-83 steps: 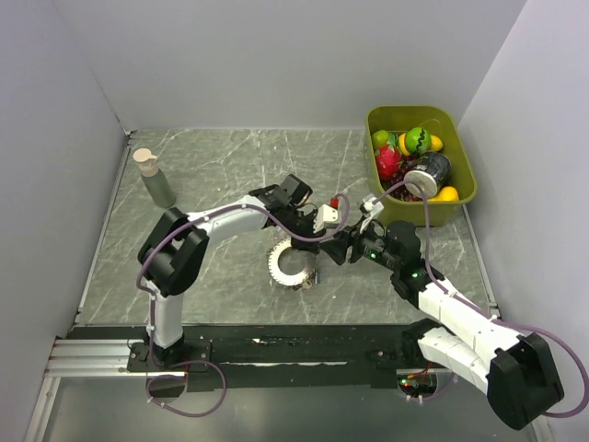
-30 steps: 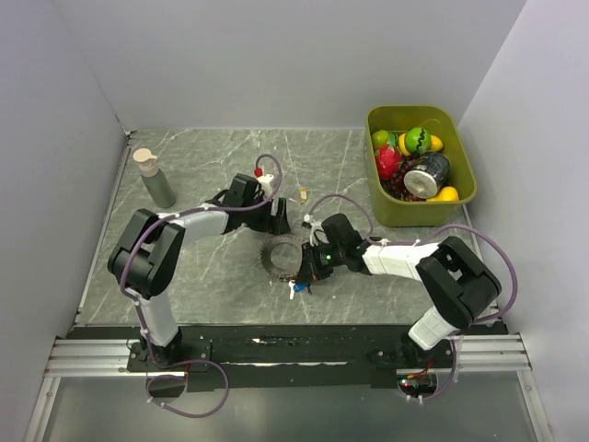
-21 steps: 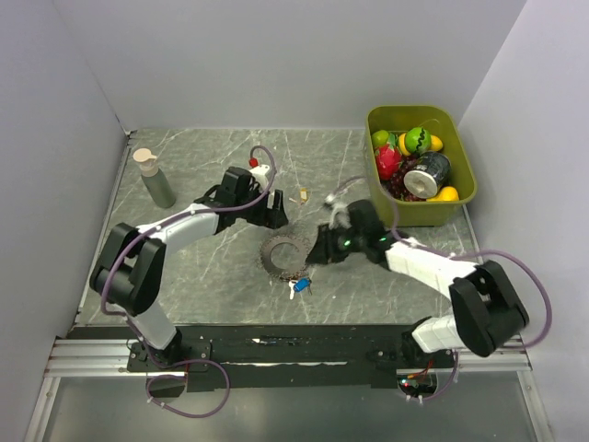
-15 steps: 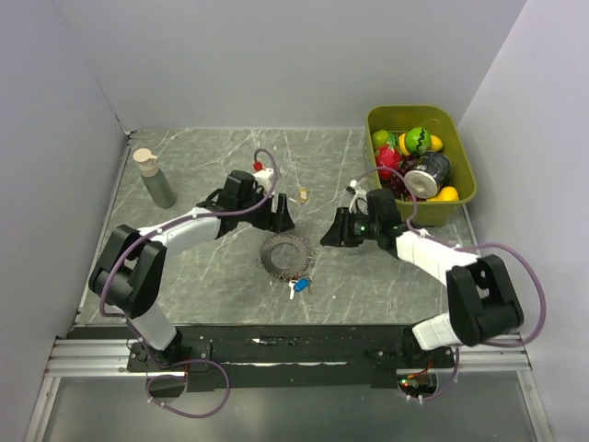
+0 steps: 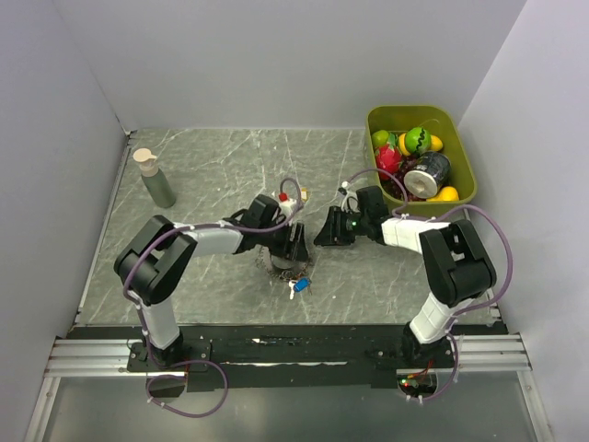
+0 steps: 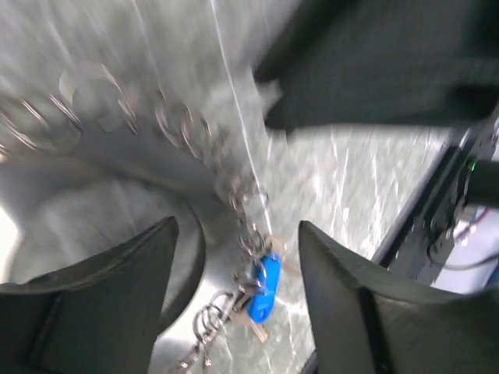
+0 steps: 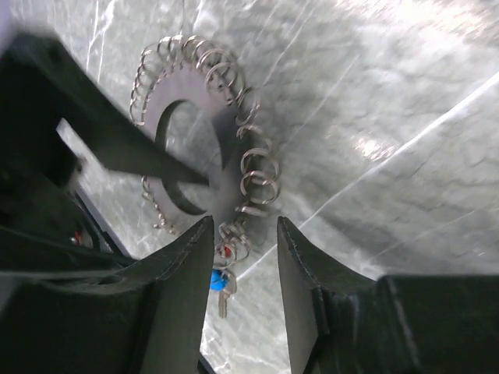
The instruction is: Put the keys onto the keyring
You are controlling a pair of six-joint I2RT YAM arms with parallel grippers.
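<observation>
Left gripper: jaws wide apart, nothing clamped, dark fingers set low on either side of the fringed edge of the keyring, a wide, flat, grey metal ring hung all round with small silvery wire loops. Right gripper: jaws parted to a moderate gap, empty, hanging just beside the same ring on its right side, close to the left gripper but apart from it.

Keyring flat on the grey marbled table, near the middle, under the left gripper. Small blue-headed key on the table at the ring's near edge, among a few loops; joined to the ring or merely lying against it, cannot tell.

Hidden or unclear:
- Top view: far and right parts of the keyring covered by the left gripper, its left and near rim and the blue-headed key showing.
- Left wrist view: blurred throughout; right gripper reduced to a dark smear across the top.
- Right wrist view: one left finger lying across the ring's central hole; contact with the metal not to be judged.
- Small red speck among the loops, too small to identify.

Farther off: olive-green plastic bin of toy fruit and a can at the far right; grey bottle with a beige cap at the far left.
</observation>
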